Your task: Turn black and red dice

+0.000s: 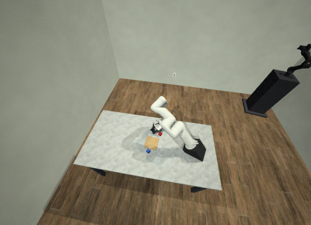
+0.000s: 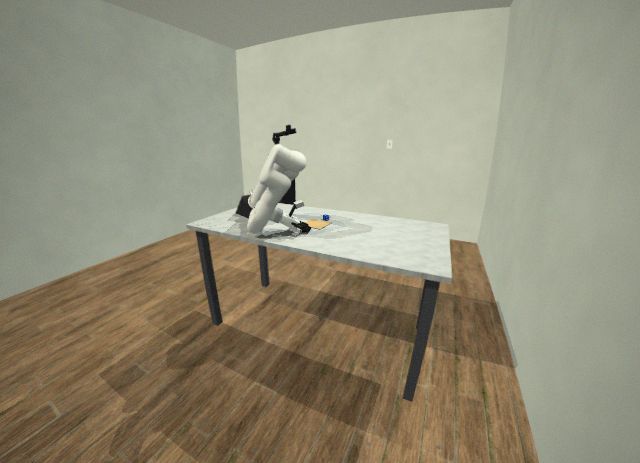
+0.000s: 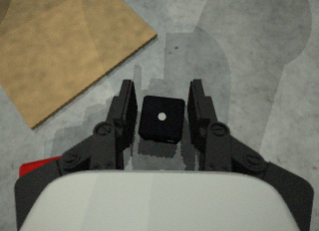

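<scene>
The black die (image 3: 161,126) lies on the table just off the mat, and its face with one white pip faces the wrist camera. My gripper (image 1: 152,130) (image 2: 306,229) (image 3: 161,94) is open around it, with a gap on each side. The top and exterior views do not show the black die distinctly. The red die (image 1: 160,133) (image 3: 37,165) is off the mat beside the gripper, partly hidden in the wrist view; its top number cannot be read. The tan mat (image 1: 151,143) (image 2: 318,224) (image 3: 75,52) lies flat, with no die on it.
The blue die (image 1: 148,151) (image 2: 325,217) is at the mat's edge on the side away from the gripper; its number is too small to read. The arm's black base (image 1: 198,151) stands at one end of the pale table (image 1: 100,139) (image 2: 382,241).
</scene>
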### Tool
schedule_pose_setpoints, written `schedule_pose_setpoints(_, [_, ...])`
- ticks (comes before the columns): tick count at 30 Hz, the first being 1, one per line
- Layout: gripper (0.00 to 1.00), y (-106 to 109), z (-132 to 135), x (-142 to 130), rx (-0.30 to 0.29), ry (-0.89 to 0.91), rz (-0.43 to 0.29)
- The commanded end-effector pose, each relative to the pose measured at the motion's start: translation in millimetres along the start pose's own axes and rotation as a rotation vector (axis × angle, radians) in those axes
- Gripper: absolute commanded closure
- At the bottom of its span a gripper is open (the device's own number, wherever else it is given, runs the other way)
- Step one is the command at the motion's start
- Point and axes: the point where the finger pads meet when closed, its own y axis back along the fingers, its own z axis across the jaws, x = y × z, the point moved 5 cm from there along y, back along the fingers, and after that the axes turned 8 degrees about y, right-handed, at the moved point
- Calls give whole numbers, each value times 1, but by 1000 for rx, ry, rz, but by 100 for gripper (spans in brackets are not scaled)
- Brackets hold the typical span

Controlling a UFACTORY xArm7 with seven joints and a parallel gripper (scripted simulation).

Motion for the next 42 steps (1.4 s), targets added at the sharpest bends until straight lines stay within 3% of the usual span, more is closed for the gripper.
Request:
schedule_pose_setpoints(1, [53, 1, 0, 0, -1, 1, 0])
schedule_pose_setpoints(16, [53, 45, 0, 0, -1, 1, 0])
schedule_pose_setpoints(27, [53, 51, 0, 1, -1, 1, 0])
schedule_pose_setpoints(42, [53, 73, 6, 42, -1, 1, 0])
